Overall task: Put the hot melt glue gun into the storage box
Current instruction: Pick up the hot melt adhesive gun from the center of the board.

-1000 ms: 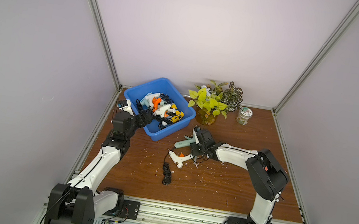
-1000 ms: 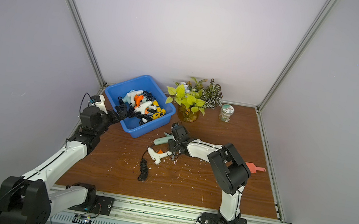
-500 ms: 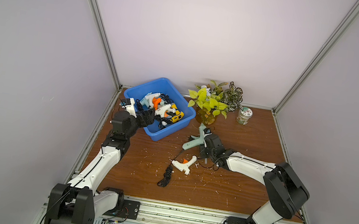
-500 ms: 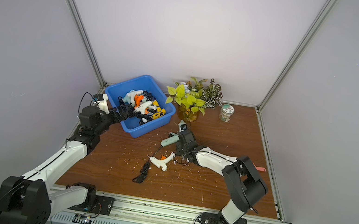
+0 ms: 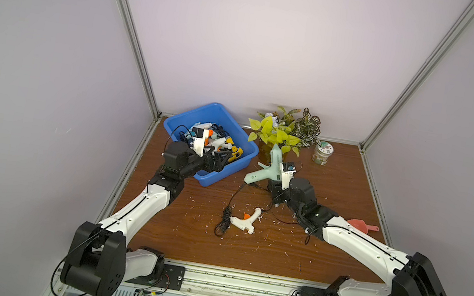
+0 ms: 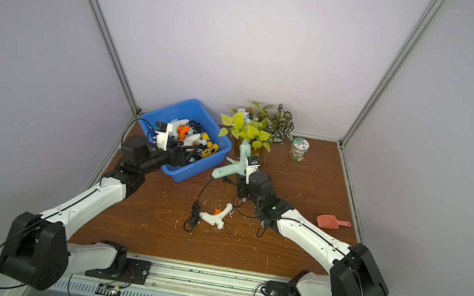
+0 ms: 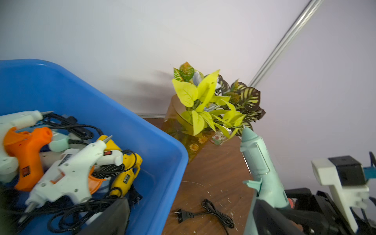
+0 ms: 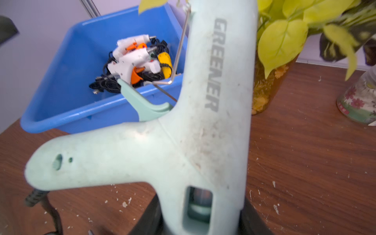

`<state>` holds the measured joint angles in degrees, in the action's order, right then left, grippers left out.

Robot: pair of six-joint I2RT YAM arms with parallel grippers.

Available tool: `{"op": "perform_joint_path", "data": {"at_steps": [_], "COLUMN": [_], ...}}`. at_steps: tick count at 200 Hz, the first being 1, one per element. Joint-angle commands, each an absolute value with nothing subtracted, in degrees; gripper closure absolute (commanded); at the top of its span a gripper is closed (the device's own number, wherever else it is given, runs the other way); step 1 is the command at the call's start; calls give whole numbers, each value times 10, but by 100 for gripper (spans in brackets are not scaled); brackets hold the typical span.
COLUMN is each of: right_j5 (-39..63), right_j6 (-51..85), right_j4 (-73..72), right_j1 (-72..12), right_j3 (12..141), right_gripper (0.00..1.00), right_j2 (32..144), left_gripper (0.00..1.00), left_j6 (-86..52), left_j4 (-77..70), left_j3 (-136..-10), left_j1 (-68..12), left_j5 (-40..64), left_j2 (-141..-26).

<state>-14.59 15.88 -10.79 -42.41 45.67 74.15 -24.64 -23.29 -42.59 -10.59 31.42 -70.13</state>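
A mint-green hot melt glue gun (image 5: 269, 168) (image 6: 238, 163) (image 8: 203, 122) hangs above the table, just right of the storage box. My right gripper (image 5: 275, 181) (image 8: 200, 222) is shut on the rear of its barrel, nozzle pointing at the plant. Its black cord (image 5: 232, 199) trails down to the table. The bright blue storage box (image 5: 218, 115) (image 6: 190, 109) (image 7: 122, 122) (image 8: 81, 50) holds several glue guns and cords. My left gripper (image 5: 222, 161) (image 6: 187, 155) (image 7: 189, 221) stands open over the box's near rim, holding nothing. A white glue gun (image 5: 245, 219) (image 6: 215, 214) with an orange trigger lies mid-table.
A leafy plant in an amber vase (image 5: 276, 132) (image 7: 203, 105) stands right behind the held gun. A small jar (image 5: 321, 152) stands further right, and a pink scoop (image 5: 360, 224) lies by the right edge. A cord with a plug (image 7: 203, 213) and white crumbs litter the wood.
My right gripper has lifted the mint-green gun off the table and carried it up and back towards the plant. The white gun slid slightly forward. The left arm has moved right, further over the box.
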Motion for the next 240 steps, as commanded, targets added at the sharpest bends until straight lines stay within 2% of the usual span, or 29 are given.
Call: {"op": "perform_joint_path", "data": {"at_steps": [1, 69, 113, 185, 216, 240], "right_j5": [-139, -88, -65, -42, -47, -48], "right_j6": [169, 140, 121, 125, 121, 117], "right_j4": [-192, -208, -223, -248, -252, -255], "right_j1": [-427, -427, -427, -427, -427, -427], "right_j3": [473, 527, 555, 567, 571, 575], "right_gripper": [92, 91, 91, 91, 90, 90], "right_j2": [712, 737, 769, 781, 780, 781], "left_gripper": [0, 0, 0, 1, 13, 26], "left_j6": [-235, -242, -223, -178, -167, -170], "left_j4": [-270, -223, -132, -98, -68, -69], "left_j3": [-439, -465, -512, -546, -574, -583], "left_j1": [-111, -110, -115, -168, -196, -207], "left_j5": [337, 369, 467, 481, 480, 483], "left_j2": [-697, -655, -687, -743, -783, -798]}}
